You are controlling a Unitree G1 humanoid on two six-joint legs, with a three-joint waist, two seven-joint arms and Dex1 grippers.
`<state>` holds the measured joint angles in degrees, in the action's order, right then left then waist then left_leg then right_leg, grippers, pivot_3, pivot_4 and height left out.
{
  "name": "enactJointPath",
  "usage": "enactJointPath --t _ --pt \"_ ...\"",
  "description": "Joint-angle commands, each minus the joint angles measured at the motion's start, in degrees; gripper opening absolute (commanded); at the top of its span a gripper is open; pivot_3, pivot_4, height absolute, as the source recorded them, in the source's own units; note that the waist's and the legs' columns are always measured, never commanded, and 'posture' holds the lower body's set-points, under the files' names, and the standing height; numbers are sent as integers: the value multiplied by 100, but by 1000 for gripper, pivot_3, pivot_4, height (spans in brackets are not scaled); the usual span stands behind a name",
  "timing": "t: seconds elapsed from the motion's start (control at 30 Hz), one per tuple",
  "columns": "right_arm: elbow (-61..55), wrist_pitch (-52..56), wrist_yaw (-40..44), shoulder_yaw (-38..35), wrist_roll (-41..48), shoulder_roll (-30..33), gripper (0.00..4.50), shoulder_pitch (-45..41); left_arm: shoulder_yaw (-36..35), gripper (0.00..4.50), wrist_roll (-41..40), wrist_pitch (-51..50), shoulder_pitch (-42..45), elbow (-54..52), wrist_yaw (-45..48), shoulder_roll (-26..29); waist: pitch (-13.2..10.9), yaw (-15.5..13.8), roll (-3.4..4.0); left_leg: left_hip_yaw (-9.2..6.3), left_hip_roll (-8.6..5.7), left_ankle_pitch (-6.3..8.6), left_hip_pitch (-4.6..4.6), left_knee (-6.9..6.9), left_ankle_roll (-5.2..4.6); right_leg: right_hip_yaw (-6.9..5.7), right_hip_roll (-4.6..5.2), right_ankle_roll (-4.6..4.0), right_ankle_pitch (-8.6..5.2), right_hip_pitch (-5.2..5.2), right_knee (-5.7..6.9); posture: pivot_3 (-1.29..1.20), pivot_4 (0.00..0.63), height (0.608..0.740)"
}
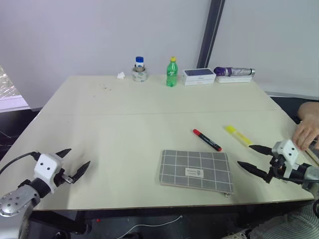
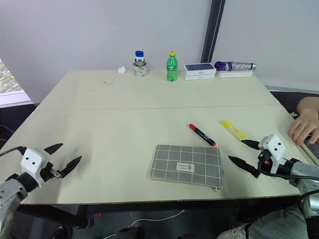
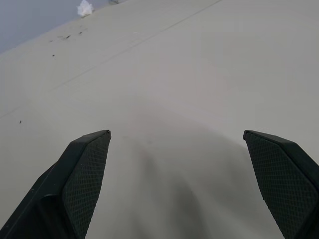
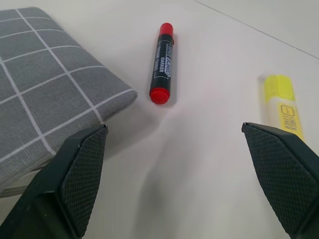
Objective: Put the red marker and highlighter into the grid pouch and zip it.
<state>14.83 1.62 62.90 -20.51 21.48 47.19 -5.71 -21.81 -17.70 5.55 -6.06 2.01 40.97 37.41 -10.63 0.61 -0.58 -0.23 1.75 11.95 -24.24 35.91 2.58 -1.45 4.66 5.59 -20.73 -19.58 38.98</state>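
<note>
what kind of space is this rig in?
Probably an office or lab test room: a plain beige table against bare white walls, with desk clutter at its far edge, a green bottle, a boxed item, a folded umbrella.

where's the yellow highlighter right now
The highlighter lies on the table's right side in the head views, just right of the red marker, beyond the grid pouch.
</note>
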Motion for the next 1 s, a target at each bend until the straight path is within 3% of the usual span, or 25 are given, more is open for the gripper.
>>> enactJointPath --t 0.03,1.0 --pt "82 -152 -34 -173 30 102 4475 -48 -158 4500 3 168 46 -104 -48 52 0 -1 0 0 0 0 0 0 0 0 0 0 0 0 0 0 150 740" --pt "783 -373 -95 -173 15 379 4475 -234 -109 4500 -191 688 -187 -49 532 10 -1 4 1 7 0 0 1 -1 0 1 0 -1 0 0 0 0 150 740"
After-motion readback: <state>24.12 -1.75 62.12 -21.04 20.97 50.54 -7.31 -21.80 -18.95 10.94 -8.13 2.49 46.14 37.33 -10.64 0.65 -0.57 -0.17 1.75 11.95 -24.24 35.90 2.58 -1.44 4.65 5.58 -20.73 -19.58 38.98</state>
